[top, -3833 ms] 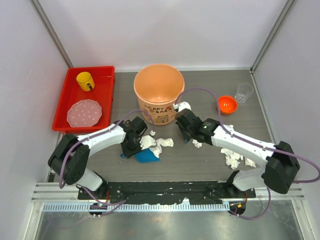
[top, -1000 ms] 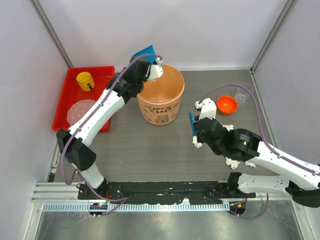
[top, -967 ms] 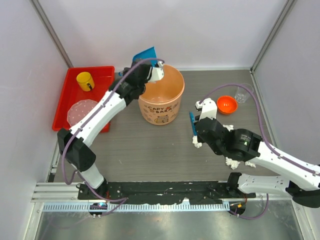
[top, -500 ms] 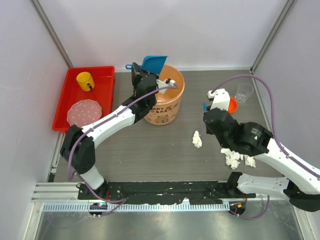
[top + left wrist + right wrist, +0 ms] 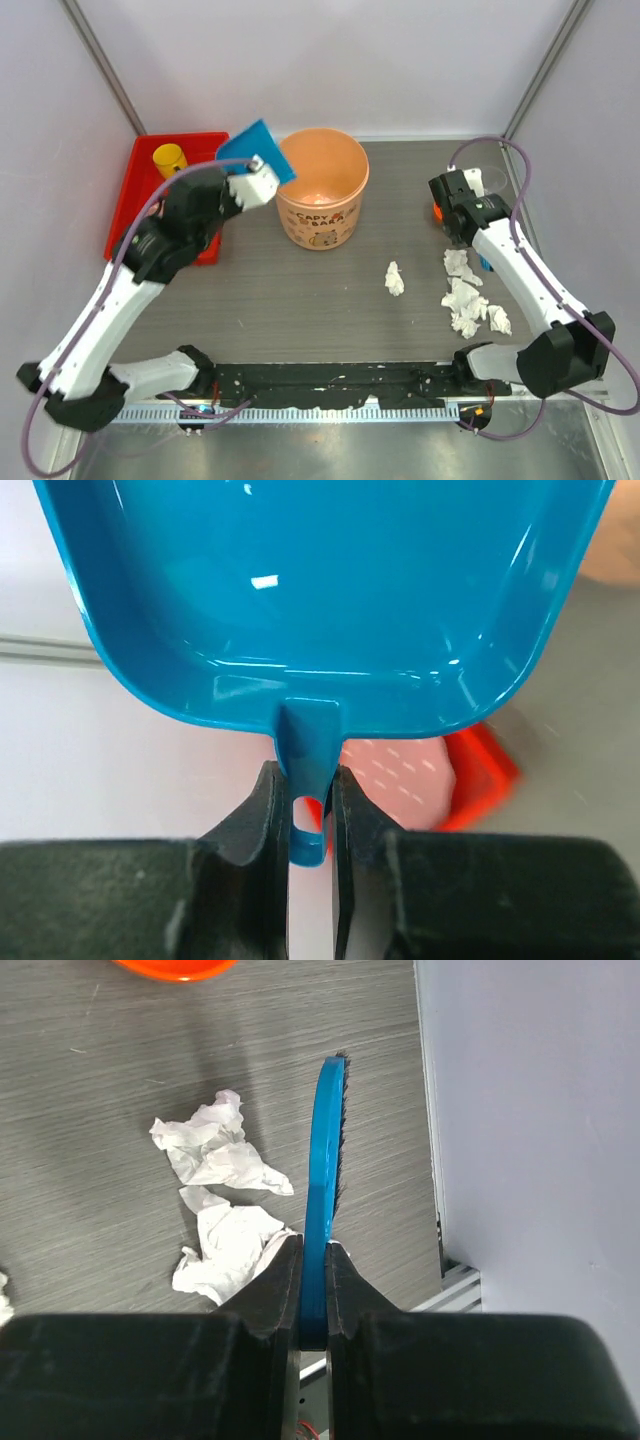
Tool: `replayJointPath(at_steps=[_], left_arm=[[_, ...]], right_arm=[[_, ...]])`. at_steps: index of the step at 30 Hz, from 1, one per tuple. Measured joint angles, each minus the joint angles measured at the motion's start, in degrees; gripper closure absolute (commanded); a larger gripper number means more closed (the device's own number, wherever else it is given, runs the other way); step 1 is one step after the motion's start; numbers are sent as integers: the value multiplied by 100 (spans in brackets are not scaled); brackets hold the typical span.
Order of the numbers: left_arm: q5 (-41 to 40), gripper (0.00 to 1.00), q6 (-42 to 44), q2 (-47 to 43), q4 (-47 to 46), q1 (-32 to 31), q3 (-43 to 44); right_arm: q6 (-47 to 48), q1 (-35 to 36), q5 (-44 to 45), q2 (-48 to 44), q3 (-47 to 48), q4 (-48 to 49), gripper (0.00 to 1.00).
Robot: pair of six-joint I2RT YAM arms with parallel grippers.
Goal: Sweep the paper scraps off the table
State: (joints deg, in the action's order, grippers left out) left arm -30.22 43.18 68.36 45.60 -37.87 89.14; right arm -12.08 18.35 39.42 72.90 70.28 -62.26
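Note:
The paper scraps lie on the table (image 5: 300, 300): one wad (image 5: 395, 278) in the middle and a cluster (image 5: 466, 300) at the right, also in the right wrist view (image 5: 222, 1200). My left gripper (image 5: 250, 183) is shut on the handle of a blue dustpan (image 5: 258, 150), held high just left of the orange bucket (image 5: 320, 190); the pan (image 5: 330, 590) is empty. My right gripper (image 5: 314, 1252) is shut on a blue brush (image 5: 327, 1170), upright just right of the cluster; the top view shows only a blue tip (image 5: 484, 263) under the arm.
A red tray (image 5: 140, 170) at the back left holds a yellow cup (image 5: 168, 157) and a pink plate (image 5: 400, 780). An orange bowl (image 5: 175, 968) sits beyond the scraps. The white right wall (image 5: 540, 1110) is close beside the brush.
The left arm drew the dustpan back from over the bucket to its left. The right arm swung the brush right, from the lone wad to the wall side of the cluster.

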Motion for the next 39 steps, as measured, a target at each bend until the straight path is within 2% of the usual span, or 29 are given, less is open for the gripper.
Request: replayJointPath(at_steps=[3, 5, 10, 13, 16, 22, 26, 30, 39], left_arm=[[737, 100, -610, -820, 1104, 7, -907], [1156, 100, -855, -1019, 1550, 7, -1698], [1987, 100, -1150, -540, 2048, 7, -3661], [2271, 100, -1200, -323, 2041, 7, -4214], [2452, 100, -1259, -57, 1781, 7, -4439], [2586, 100, -1325, 861, 1027, 7, -4564], [2634, 100, -1344, 1073, 734, 7, -4605], [2664, 100, -1344, 1097, 577, 9, -4623], [2706, 100, -1296, 1196, 420, 9, -4616]], right_arm=[[363, -144, -142, 227, -214, 343, 99], [525, -160, -332, 446, -236, 542, 99], [748, -157, -916, 1128, -240, 1073, 99], [778, -76, -1292, 1309, -431, 1246, 99], [850, 345, -1397, 1257, -704, 1300, 99], [595, 2190, -1725, 1034, -793, 1567, 99], [271, 2994, -1897, 1040, -702, 1696, 99], [-39, 3445, -2004, 1097, -295, 1681, 99], [-640, 3512, -1515, 715, 767, 1078, 99]])
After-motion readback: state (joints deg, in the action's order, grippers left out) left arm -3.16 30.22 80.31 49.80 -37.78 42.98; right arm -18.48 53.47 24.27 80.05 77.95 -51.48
